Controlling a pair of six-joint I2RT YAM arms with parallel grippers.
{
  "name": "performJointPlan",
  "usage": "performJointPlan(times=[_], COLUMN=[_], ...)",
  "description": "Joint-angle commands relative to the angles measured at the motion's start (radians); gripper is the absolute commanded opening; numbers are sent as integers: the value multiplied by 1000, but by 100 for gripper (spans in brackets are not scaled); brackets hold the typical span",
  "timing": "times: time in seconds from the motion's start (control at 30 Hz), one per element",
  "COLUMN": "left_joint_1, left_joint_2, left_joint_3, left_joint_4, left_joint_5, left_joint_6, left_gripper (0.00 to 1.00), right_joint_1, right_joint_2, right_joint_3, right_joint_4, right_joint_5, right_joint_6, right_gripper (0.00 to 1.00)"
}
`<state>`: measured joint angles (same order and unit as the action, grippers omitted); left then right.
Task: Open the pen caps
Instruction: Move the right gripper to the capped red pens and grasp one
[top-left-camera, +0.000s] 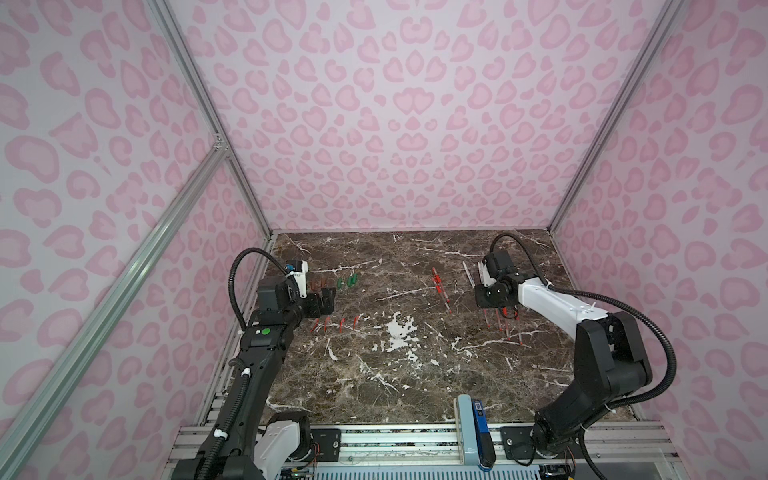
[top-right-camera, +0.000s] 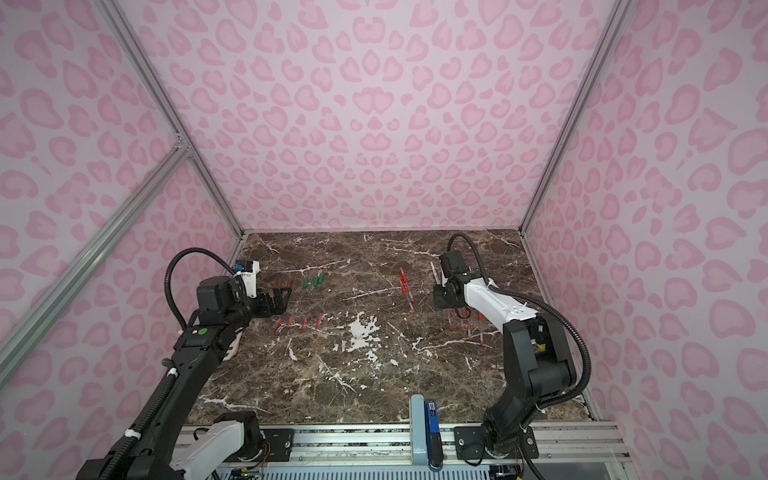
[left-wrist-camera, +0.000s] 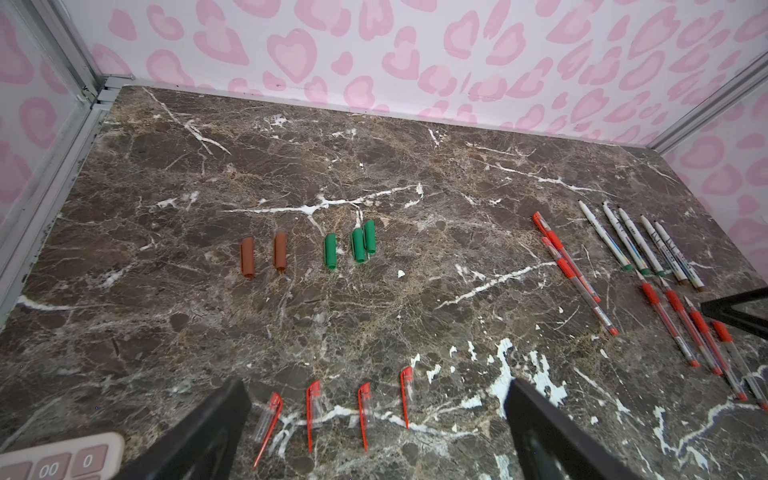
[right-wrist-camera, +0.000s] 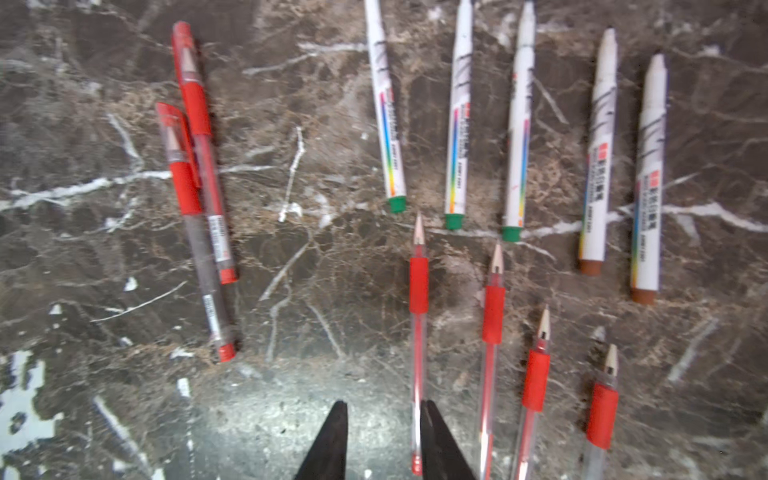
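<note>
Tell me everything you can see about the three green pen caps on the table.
The green pen caps are three short tubes of smooth-looking green plastic, all off their pens. They lie flat on the marble table, roughly parallel, pointing toward the back wall. One lies alone; the other two lie side by side, apparently touching. Two brown caps lie beside them, clearly apart. Nothing but the table touches them.

Caps and pens on the table, counted
Two brown caps, three green caps, four clear red-clip caps; five white pens, four uncapped red pens, two capped red pens.
</note>
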<state>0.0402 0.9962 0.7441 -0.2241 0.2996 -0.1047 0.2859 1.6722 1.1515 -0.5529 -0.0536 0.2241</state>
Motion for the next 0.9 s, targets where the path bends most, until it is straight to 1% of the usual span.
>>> performJointPlan(times=[0.0,0.07,0.17,0.27,0.37,0.47,0.57,0.67,0.87], left_joint_1=[6,6,6,7,7,9,9,10,10], left_joint_2=[2,-7,-13,-15,-25,-18,-23,-15,-8], left_joint_3=[13,10,3,18,3,18,8,13,6], left_joint_4=[10,21,20,3,20,-1,18,7,19], left_joint_5=[3,5,18,-5,6,-1,5,7,12], left_joint_6=[-2,-4,4,5,10,10,7,11,7], left_gripper=[100,99,99,99,99,99,99,99,99], right_joint_1=[43,77,117,154,167,165,165,167,170], right_joint_2=[45,83,178,270,355,428,469,505,537], right_joint_3=[59,100,198,299,408,495,533,566,577], right_joint_4=[-29,-23,-42,-68,-94,-143,-144,-165,-168], right_joint_5=[-15,-7,-16,-19,-14,4,-1,-26,-29], right_joint_6=[-2,-9,-5,-9,-13,-11,-15,-14,-20], right_gripper=[32,32,32,32,32,32,31,28,24])
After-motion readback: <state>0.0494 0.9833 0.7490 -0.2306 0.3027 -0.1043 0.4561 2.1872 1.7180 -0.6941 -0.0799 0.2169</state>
